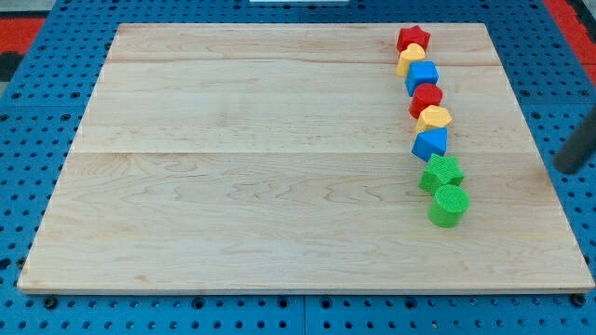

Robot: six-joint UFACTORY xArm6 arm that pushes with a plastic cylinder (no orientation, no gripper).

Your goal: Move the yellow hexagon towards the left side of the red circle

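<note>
Eight blocks line up right of the worktop's centre; yellow hexagon (434,118) looks light, slidey; no claw, my tip (562,168) sits off right

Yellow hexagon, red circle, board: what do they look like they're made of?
Yellow hexagon and red circle: probably plastic or painted wood; solid saturated colour, smooth faces, no grain showing. Can't tell which. Board: light wood, matte, with visible grain and plank seams. My tip, dark and matte, is at the view's right, apart from the blocks.

1 raised, slanted view over board (233,186)
</note>
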